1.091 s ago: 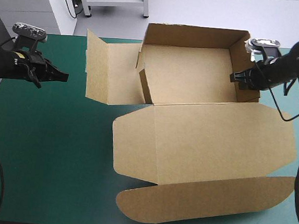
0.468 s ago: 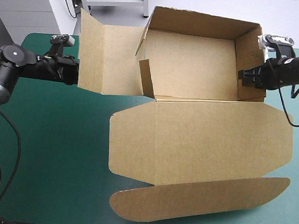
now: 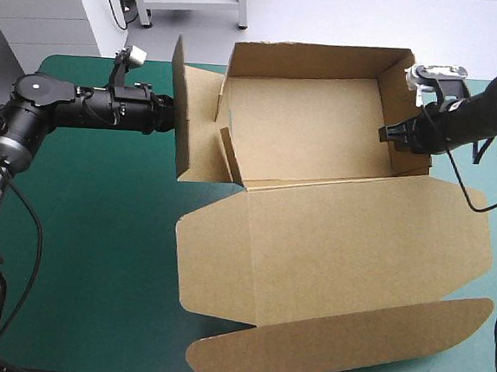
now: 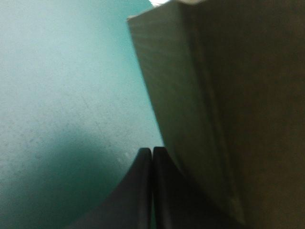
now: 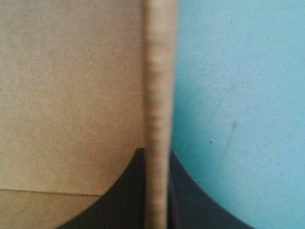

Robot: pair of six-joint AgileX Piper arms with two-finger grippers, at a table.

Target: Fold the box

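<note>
The left hand point(image 4: 151, 155) is closed, its two black fingers meeting in one point with nothing between them. Its tip lies against the outer face of the side flap point(image 3: 197, 125) of the box point(image 3: 306, 130). In the left wrist view that board rises just beside the fingers.

The right hand point(image 5: 157, 152) grips the box. The top edge of the right wall point(image 3: 402, 121) runs between its two black fingers, one inside the wall and one outside, over the teal-green cover.

There is one box, a single cut sheet of brown board, and it lies between the two hands over most of the desk point(image 3: 87, 241) from far to near. Its middle forms an open tray. The far wall point(image 3: 320, 62) and the right wall stand upright. The side flap on the left stands up and is angled toward the tray. A small inner flap point(image 3: 232, 154) stands at the tray's near left corner. The tray's floor shows as bare brown board.

From the tray's near edge the lid point(image 3: 357, 239) lies flat toward the near side of the desk. The lid has an angled ear at each end. A long tuck flap point(image 3: 339, 342) with rounded ends lies along its near edge.
</note>
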